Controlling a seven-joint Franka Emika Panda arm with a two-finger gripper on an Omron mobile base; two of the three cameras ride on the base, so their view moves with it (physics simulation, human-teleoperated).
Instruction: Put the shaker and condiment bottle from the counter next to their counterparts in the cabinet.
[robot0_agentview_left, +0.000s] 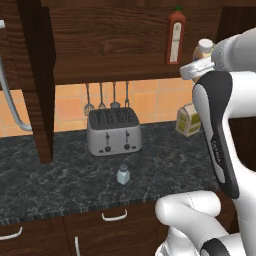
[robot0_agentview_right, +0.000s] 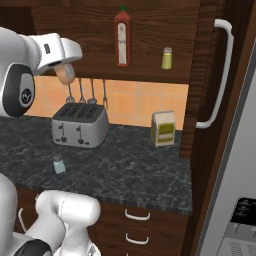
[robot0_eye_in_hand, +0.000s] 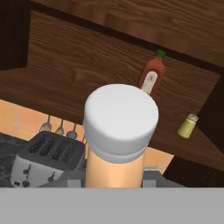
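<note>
Up by the cabinet (robot0_agentview_right: 150, 30), your gripper (robot0_agentview_right: 64, 74) is clamped on the condiment bottle (robot0_eye_in_hand: 116, 144).
Its long axis runs across the fingers, white cap up; the shaker (robot0_agentview_left: 123, 175) stands upright on the counter (robot0_agentview_left: 60, 180).

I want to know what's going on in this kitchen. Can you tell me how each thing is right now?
End effector: shut on the orange bottle, raised near the shelf.
Orange bottle: held, capped, off the counter.
Blue shaker: upright on the counter, untouched.
Red bottle: upright on the cabinet shelf.
Yellow shaker: upright on the shelf.
Toaster: on the counter, slots empty.
Carton: upright, closed.
</note>
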